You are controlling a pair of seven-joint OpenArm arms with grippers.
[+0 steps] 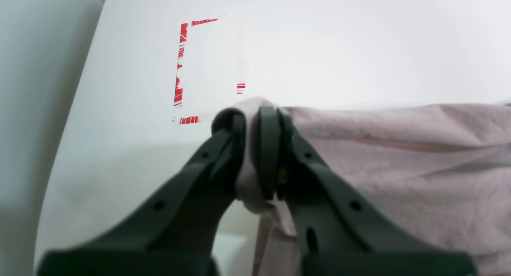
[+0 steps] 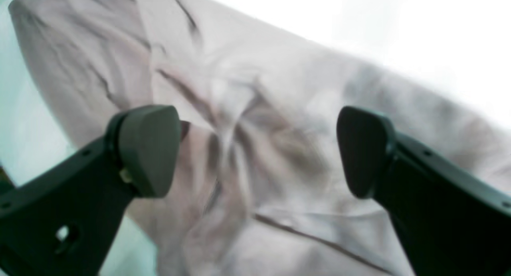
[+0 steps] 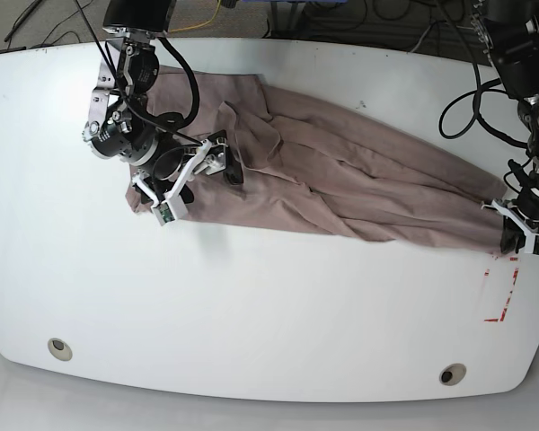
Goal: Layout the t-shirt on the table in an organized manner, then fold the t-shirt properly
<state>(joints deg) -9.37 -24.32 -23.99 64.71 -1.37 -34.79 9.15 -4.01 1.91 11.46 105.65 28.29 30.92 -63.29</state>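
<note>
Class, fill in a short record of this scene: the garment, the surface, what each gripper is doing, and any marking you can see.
garment: t-shirt, mauve-brown, wrinkled, stretched in a long band across the table
surface: table, white
left gripper: shut on an end of the t-shirt
right gripper: open, jaws wide over the other end of the cloth
marking: red tape rectangle, beside the left gripper

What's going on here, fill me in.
A two-armed robot is laying out a mauve-brown t-shirt on the white table. The left gripper is shut on one end of the shirt, close to the red tape mark. The right gripper hangs open over the bunched fabric at the other end, holding nothing. The shirt lies stretched across the table but wrinkled and twisted; no fold has been made yet.
</note>
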